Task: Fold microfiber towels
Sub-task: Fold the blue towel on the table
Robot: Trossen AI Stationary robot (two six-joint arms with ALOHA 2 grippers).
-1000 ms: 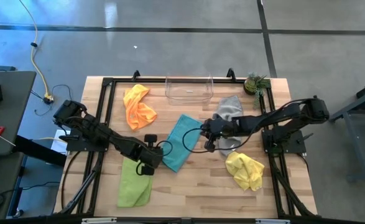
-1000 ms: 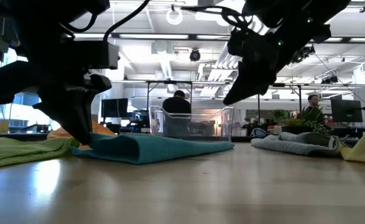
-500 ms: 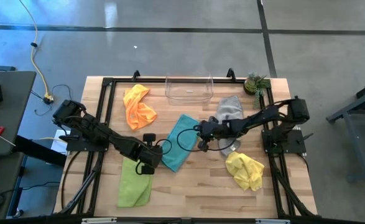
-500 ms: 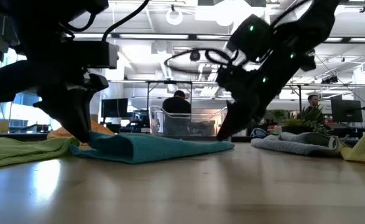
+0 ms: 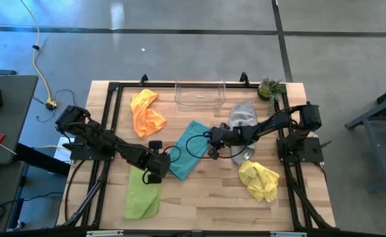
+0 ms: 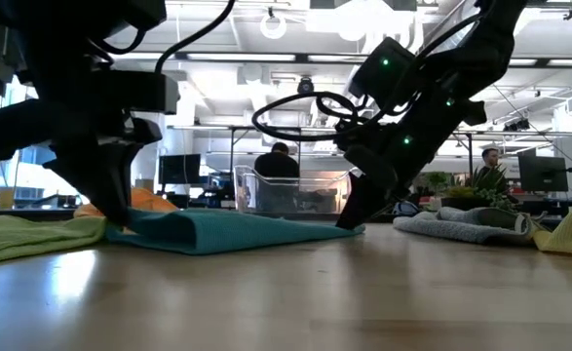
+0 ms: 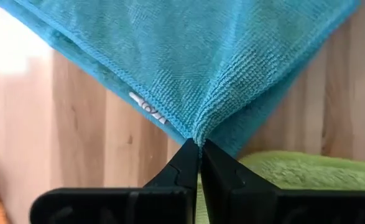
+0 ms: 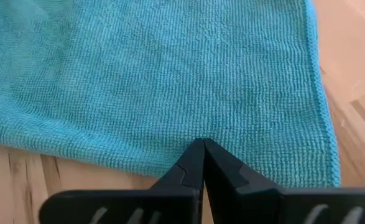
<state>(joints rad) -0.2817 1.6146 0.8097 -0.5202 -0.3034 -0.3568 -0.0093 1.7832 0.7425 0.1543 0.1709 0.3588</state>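
A teal towel (image 5: pixel 187 153) lies folded in the middle of the table, with its lower end by the lime green towel (image 5: pixel 143 192). My left gripper (image 5: pixel 161 166) is shut on its near-left corner. My right gripper (image 5: pixel 210 142) is shut, and its tips stand on the towel's right part (image 8: pixel 202 144), near an edge. The orange towel (image 5: pixel 146 113) lies bunched at the far left. The grey towel (image 5: pixel 242 117) is at the far right, the yellow towel (image 5: pixel 260 179) at the near right. My left gripper pinches the teal towel's corner (image 7: pixel 198 138) between its two fingertips, coming steeply from above. The cloth puckers at the tips, and more than one layer seems caught. The rest of the towel lies on the table. My right gripper sets its shut fingertips (image 8: pixel 194 158) down on the towel's top layer (image 8: pixel 202 138), just inside an edge, slanting down from the table's right. Whether any cloth is caught between them, I cannot tell. The towel lies flat under them.
A clear plastic bin (image 5: pixel 199 93) stands at the far edge. A small potted plant (image 5: pixel 269 87) is at the far right corner. Black frame rails run along the table's left and right sides. Bare wood shows along the near edge.
My right gripper has come down and toward the table's left, from above the teal towel onto its right part, and has stayed shut. The teal towel lies as before.
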